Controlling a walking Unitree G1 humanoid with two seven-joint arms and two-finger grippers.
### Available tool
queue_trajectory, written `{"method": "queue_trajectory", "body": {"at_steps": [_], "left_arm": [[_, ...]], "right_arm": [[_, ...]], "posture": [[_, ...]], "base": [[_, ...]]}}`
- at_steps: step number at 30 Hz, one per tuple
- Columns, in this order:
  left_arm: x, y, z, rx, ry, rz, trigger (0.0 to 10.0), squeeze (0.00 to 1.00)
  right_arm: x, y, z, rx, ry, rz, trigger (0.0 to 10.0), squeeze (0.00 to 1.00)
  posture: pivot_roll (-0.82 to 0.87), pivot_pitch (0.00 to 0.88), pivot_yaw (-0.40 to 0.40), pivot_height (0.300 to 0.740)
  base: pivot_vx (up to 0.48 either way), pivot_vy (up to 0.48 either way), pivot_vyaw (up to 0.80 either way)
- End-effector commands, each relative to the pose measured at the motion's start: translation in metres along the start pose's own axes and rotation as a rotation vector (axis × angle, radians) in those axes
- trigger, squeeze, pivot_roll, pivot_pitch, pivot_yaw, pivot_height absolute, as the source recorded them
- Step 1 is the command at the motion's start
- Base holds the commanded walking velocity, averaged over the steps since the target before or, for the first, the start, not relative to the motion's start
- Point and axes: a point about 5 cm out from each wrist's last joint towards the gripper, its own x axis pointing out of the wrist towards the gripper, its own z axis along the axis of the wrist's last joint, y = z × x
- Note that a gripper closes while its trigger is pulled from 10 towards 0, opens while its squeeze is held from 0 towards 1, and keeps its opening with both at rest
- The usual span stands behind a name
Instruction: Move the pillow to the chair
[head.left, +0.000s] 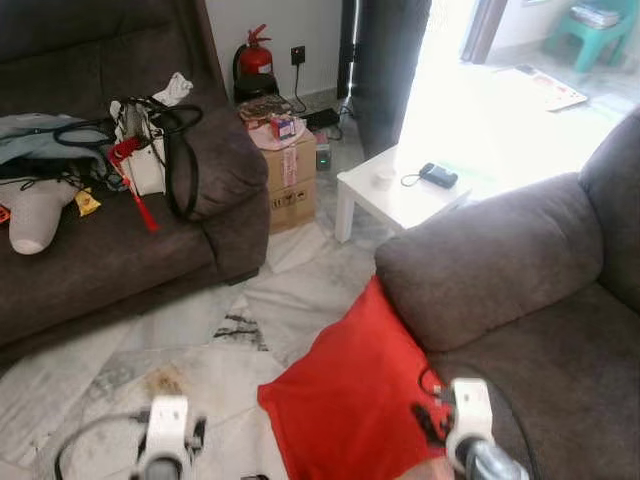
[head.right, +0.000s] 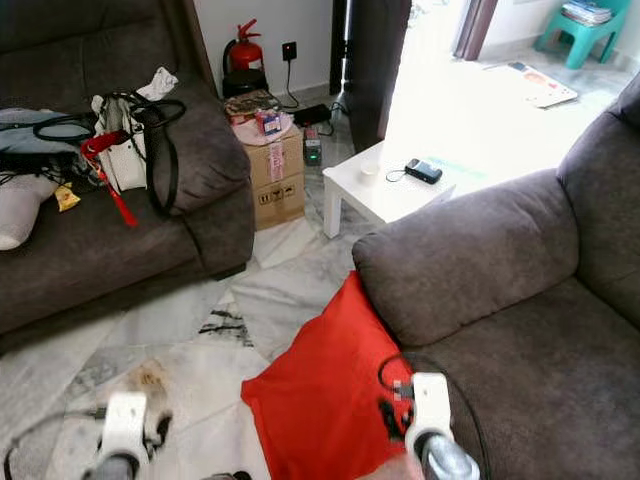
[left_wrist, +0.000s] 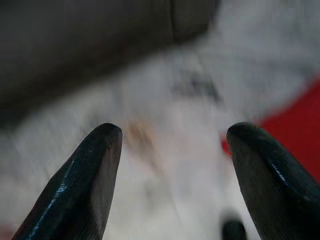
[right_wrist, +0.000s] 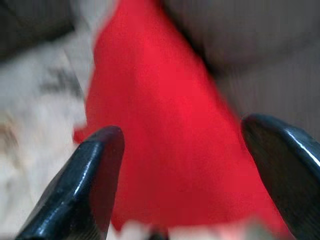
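Red pillow (head.left: 345, 400) leans on grey chair (head.left: 520, 270); white table (head.left: 395, 190) beyond.

Red pillow (head.left: 350, 400) leans against the grey chair (head.left: 520, 300) armrest, lower edge on the marble floor (head.left: 200, 340). White bench (head.left: 395, 190) sits behind the chair, dark sofa (head.left: 110, 230) with bags at left.

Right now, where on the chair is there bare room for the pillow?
The chair seat right of the armrest is bare. The red pillow leans against that armrest from the floor. The sofa opposite is crowded with a bag and clutter.
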Motion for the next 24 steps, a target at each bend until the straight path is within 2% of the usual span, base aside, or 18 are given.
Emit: {"method": "queue_trajectory", "body": {"at_steps": [1, 3, 4, 8, 10, 11, 12, 16, 19, 24], "left_arm": [[0.003, 0.001, 0.018, 0.03, -0.112, 0.0, 10.0, 0.0], [0.007, 0.003, 0.038, 0.022, -0.217, 0.007, 10.0, 0.0], [0.008, 0.005, 0.055, 0.023, -0.306, 0.021, 10.0, 0.0], [0.005, 0.005, 0.072, 0.034, -0.392, 0.024, 10.0, 0.0], [0.001, 0.0, 0.082, 0.032, -0.445, 0.009, 10.0, 0.0], [0.001, 0.0, 0.082, 0.032, -0.445, 0.009, 10.0, 0.0], [-0.003, -0.005, 0.091, 0.021, -0.485, -0.009, 10.0, 0.0], [-0.008, -0.007, 0.106, -0.009, -0.527, -0.007, 10.0, 0.0], [-0.005, -0.003, 0.11, -0.036, -0.528, 0.013, 10.0, 0.0], [0.001, -0.002, 0.122, -0.005, -0.536, -0.022, 10.0, 0.0]], "right_arm": [[0.004, 0.001, 0.017, 0.034, -0.096, 0.007, 10.0, 0.0], [0.008, 0.004, 0.037, 0.044, -0.188, 0.023, 10.0, 0.0], [0.01, 0.008, 0.054, 0.032, -0.272, 0.049, 10.0, 0.0], [0.01, 0.012, 0.07, 0.028, -0.366, 0.073, 10.0, 0.0], [0.008, 0.012, 0.086, 0.043, -0.46, 0.073, 10.0, 0.0], [0.008, 0.012, 0.086, 0.043, -0.46, 0.073, 10.0, 0.0], [0.004, 0.011, 0.097, 0.058, -0.541, 0.063, 10.0, 0.0], [-0.005, 0.011, 0.113, 0.063, -0.663, 0.047, 10.0, 0.0], [-0.008, 0.013, 0.117, 0.056, -0.688, 0.043, 10.0, 0.0], [-0.009, 0.018, 0.118, 0.068, -0.694, 0.036, 10.0, 0.0]], "posture": [[0.08, 0.143, -0.006, 0.74], [0.08, 0.138, -0.003, 0.74], [0.08, 0.133, -0.004, 0.74], [0.08, 0.123, -0.007, 0.74], [0.09, 0.107, -0.008, 0.74], [0.09, 0.107, -0.008, 0.74], [0.09, 0.099, -0.006, 0.74], [0.09, 0.075, 0.004, 0.74], [0.08, 0.048, 0.016, 0.74], [0.07, 0.0, 0.038, 0.74]], "base": [[0.0, 0.0, 0.0], [0.0, 0.0, 0.0], [0.0, 0.0, 0.0], [0.0, 0.0, 0.0], [0.0, 0.0, 0.0], [0.0, 0.0, 0.0], [0.0, 0.0, 0.0], [0.0, 0.0, 0.0], [0.0, 0.0, 0.0], [0.0, 0.0, 0.0]]}}
